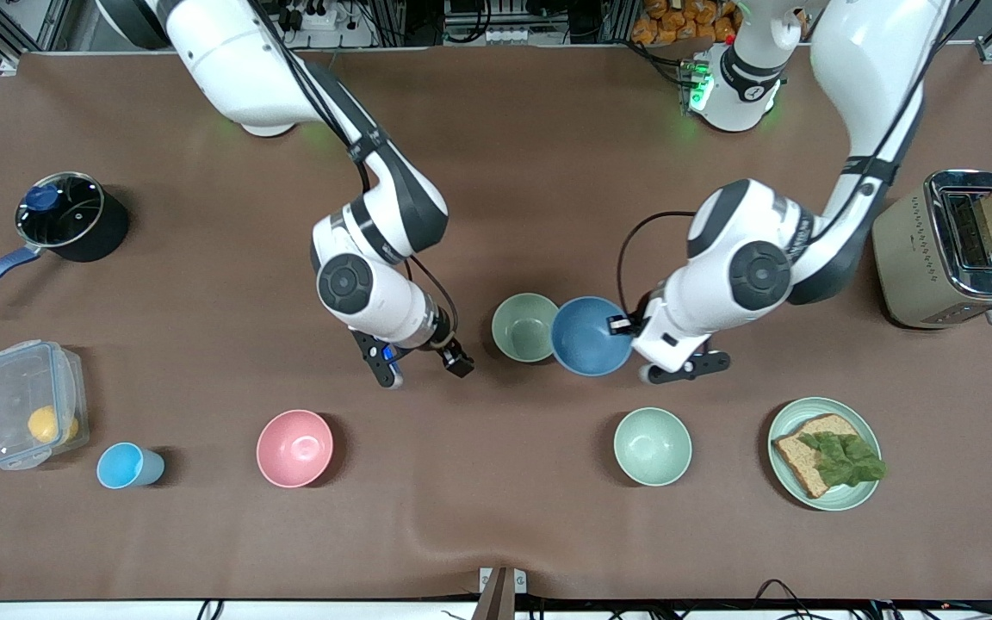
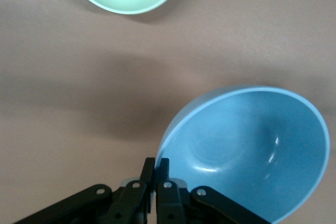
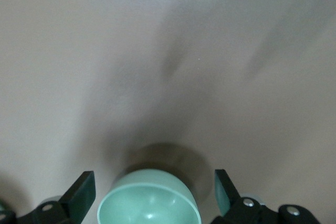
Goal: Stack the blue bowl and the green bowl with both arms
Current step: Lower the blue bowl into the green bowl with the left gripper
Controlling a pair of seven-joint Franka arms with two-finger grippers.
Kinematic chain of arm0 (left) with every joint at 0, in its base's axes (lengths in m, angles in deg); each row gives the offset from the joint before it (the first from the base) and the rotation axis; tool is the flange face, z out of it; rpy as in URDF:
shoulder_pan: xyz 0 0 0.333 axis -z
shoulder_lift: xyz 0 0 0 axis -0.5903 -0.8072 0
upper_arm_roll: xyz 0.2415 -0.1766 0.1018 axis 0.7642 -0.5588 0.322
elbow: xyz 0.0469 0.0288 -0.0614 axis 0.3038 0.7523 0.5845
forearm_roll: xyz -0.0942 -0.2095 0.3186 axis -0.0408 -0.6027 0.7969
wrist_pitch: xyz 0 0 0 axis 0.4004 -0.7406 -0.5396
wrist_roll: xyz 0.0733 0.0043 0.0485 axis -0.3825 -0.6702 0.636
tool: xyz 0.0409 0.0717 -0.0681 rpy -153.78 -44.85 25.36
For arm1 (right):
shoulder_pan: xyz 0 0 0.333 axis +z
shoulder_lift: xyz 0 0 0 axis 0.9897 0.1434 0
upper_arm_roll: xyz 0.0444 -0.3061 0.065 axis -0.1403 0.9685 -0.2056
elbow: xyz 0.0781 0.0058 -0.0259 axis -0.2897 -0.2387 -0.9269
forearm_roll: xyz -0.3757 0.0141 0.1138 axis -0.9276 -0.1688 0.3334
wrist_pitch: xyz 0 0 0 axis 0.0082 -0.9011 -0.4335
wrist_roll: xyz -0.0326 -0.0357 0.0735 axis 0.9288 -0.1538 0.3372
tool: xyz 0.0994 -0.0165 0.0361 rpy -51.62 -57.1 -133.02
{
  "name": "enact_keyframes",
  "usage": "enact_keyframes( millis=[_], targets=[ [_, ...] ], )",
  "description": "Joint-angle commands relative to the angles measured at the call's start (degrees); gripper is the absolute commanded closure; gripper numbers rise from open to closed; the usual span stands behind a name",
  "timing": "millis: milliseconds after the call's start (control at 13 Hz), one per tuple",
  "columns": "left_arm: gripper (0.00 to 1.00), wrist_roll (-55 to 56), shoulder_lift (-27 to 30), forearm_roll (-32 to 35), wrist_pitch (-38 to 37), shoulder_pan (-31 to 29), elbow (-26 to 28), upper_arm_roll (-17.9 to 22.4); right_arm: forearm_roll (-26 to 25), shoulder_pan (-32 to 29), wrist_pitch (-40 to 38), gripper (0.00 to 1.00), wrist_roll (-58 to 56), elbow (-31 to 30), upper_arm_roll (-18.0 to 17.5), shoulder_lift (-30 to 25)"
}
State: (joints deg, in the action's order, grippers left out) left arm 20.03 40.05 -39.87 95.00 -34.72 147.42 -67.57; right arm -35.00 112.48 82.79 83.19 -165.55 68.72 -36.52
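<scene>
Nearest the front camera, a row of things runs along the brown surface (image 1: 496, 534): a clear lidded container (image 1: 29, 403) and a light-blue cup (image 1: 127, 465) toward the right arm's end, then a pink bowl (image 1: 294, 448), a pale mint bowl (image 1: 652, 446), and a plate (image 1: 858, 499) with bread and lettuce toward the left arm's end. A bare strip lies between this row and the surface's near edge.

Farther from the camera, mid-surface, the green bowl (image 1: 523, 327) sits on the surface. The blue bowl (image 1: 589, 336) is tilted, its rim pinched by the left gripper (image 2: 155, 174), whose fingers are clamped tight on it; it overlaps the green bowl's edge. The right gripper (image 1: 423, 362) hangs beside the green bowl, fingers spread wide and holding nothing.

Farther still stand a pot with a blue handle (image 1: 65, 222) and a toaster (image 1: 952, 250) at the two ends, with open brown surface between them up to the arm bases.
</scene>
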Motion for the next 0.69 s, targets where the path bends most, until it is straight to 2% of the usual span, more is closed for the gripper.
enact_keyframes(
  millis=[0, 308, 615],
  targets=[
    [1.0, 2.1, -1.9, -1.0, 0.6, 1.0, -3.0, 0.1, 1.8, -0.7, 0.0, 0.0, 4.0, 5.0, -0.6, 4.6],
    [1.0, 2.3, -3.4, -1.1, 3.3, 2.7, -3.0, 0.1, 1.7, 1.8, 4.3, 0.0, 7.2, 6.6, -0.5, 8.4],
    [1.0, 6.3, -5.0, -0.4, 5.9, 5.0, -2.3, 0.2, 1.2, 2.1, 4.7, 0.0, 7.2, 6.3, -0.5, 8.5]
  ],
)
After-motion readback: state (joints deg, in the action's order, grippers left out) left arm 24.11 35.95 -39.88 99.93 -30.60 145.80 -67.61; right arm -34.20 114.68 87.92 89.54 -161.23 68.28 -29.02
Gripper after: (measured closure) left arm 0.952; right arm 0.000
